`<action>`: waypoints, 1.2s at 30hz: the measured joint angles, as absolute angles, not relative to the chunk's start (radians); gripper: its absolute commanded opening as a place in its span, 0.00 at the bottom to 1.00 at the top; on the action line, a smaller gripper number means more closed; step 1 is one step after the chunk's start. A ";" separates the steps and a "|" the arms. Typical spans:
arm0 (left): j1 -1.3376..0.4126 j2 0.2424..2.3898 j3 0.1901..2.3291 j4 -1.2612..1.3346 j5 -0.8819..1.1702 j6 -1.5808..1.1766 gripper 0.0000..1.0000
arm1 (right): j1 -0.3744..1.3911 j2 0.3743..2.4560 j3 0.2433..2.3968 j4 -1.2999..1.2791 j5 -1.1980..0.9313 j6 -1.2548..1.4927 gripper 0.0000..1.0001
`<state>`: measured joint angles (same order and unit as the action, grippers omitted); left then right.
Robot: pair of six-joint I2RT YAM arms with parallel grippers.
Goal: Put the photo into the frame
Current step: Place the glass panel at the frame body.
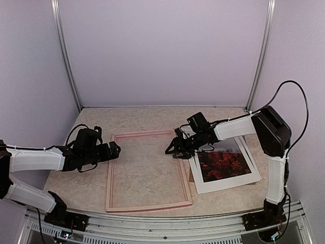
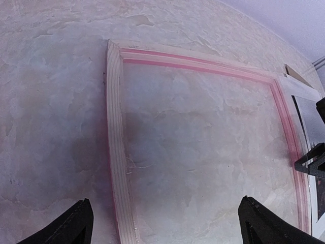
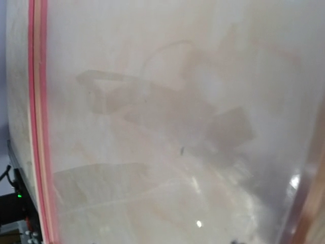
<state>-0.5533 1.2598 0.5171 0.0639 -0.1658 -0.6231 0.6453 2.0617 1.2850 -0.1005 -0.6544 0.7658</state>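
The frame [image 1: 147, 207] lies flat in the middle of the table, pale wood side up. Its left rail [image 2: 116, 127] runs through the left wrist view. The photo [image 1: 223, 165] lies face up just right of the frame, red foliage showing, partly under my right arm; its edge also shows in the left wrist view [image 2: 304, 109]. My left gripper [image 1: 116, 150] is open and empty, its midpoint [image 2: 165, 223] low above the frame's left rail. My right gripper [image 1: 172, 149] hovers open over the frame's right rail near the top. The right wrist view shows the frame's pink edge [image 3: 38, 127] and blurred tabletop.
A brown board corner [image 2: 297, 75] peeks out behind the photo. Purple walls and metal posts [image 1: 68, 66] close the back and sides. A metal rail [image 1: 167, 226] runs along the near edge of the table.
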 measured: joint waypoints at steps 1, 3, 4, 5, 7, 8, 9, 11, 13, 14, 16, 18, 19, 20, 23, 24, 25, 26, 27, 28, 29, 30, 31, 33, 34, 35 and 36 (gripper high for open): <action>-0.561 1.257 0.517 0.065 -0.166 -0.623 0.99 | 0.646 2.062 1.288 -0.108 -0.648 0.762 0.63; -0.586 1.246 0.517 0.071 -0.167 -0.623 0.99 | 0.649 2.062 1.296 -0.120 -0.638 0.756 0.66; -0.598 1.239 0.517 0.076 -0.167 -0.624 0.99 | 0.652 2.062 1.300 -0.126 -0.633 0.752 0.67; -0.612 1.232 0.517 0.083 -0.167 -0.624 0.99 | 0.654 2.062 1.304 -0.130 -0.628 0.751 0.69; -0.646 1.218 0.519 0.103 -0.166 -0.627 0.99 | 0.658 2.062 1.312 -0.142 -0.617 0.745 0.71; -0.660 1.216 0.521 0.111 -0.165 -0.628 0.99 | 0.660 2.062 1.317 -0.150 -0.612 0.743 0.72; -0.678 1.215 0.525 0.123 -0.166 -0.631 0.99 | 0.661 2.062 1.320 -0.154 -0.606 0.739 0.72; -0.707 1.218 0.532 0.147 -0.165 -0.636 0.99 | 0.664 2.062 1.329 -0.167 -0.594 0.732 0.74; -0.735 1.231 0.540 0.169 -0.164 -0.643 0.99 | 0.668 2.061 1.335 -0.177 -0.580 0.727 0.76; -0.746 1.242 0.546 0.178 -0.164 -0.646 0.99 | 0.669 2.061 1.338 -0.183 -0.575 0.723 0.77; -0.769 1.278 0.560 0.199 -0.163 -0.650 0.99 | 0.672 2.060 1.346 -0.195 -0.557 0.717 0.78; -0.793 1.318 0.568 0.220 -0.164 -0.654 0.99 | 0.675 2.057 1.351 -0.205 -0.540 0.710 0.80; -0.805 1.338 0.573 0.224 -0.164 -0.656 0.99 | 0.676 2.054 1.352 -0.211 -0.533 0.704 0.80; -0.815 1.357 0.576 0.231 -0.164 -0.659 0.99 | 0.678 2.051 1.353 -0.218 -0.524 0.700 0.81; -0.841 1.409 0.581 0.247 -0.165 -0.670 0.99 | 0.679 2.038 1.357 -0.238 -0.494 0.689 0.82; -0.847 1.424 0.582 0.254 -0.165 -0.674 0.99 | 0.680 2.032 1.357 -0.244 -0.482 0.685 0.83; -0.854 1.438 0.584 0.257 -0.165 -0.676 0.99 | 0.680 2.027 1.357 -0.249 -0.471 0.680 0.83; -0.860 1.454 0.588 0.259 -0.165 -0.677 0.99 | 0.680 2.020 1.357 -0.255 -0.459 0.675 0.83; -0.866 1.467 0.594 0.259 -0.165 -0.677 0.99 | 0.680 2.015 1.358 -0.262 -0.447 0.671 0.83; -0.872 1.483 0.602 0.260 -0.165 -0.678 0.99 | 0.680 2.011 1.359 -0.270 -0.435 0.667 0.83; -0.876 1.498 0.612 0.259 -0.165 -0.678 0.99 | 0.681 2.008 1.361 -0.276 -0.425 0.664 0.83; -0.880 1.513 0.620 0.261 -0.165 -0.678 0.99 | 0.682 2.006 1.361 -0.284 -0.415 0.659 0.83; -0.883 1.526 0.629 0.261 -0.166 -0.679 0.99 | 0.685 2.003 1.361 -0.290 -0.405 0.655 0.83; -0.887 1.545 0.637 0.261 -0.166 -0.681 0.99 | 0.685 2.000 1.361 -0.298 -0.391 0.648 0.83; -0.888 1.552 0.640 0.260 -0.166 -0.681 0.99 | 0.685 1.999 1.361 -0.302 -0.382 0.645 0.83; -0.888 1.556 0.640 0.260 -0.167 -0.682 0.99 | 0.685 1.997 1.361 -0.304 -0.376 0.643 0.83; -0.888 1.559 0.640 0.258 -0.168 -0.683 0.99 | 0.685 1.996 1.361 -0.307 -0.370 0.642 0.82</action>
<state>-0.8879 1.5589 0.6403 0.2581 -0.1677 -0.6830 0.6849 1.9961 1.3613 -0.3069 -0.3702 0.6418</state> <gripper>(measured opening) 0.989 0.828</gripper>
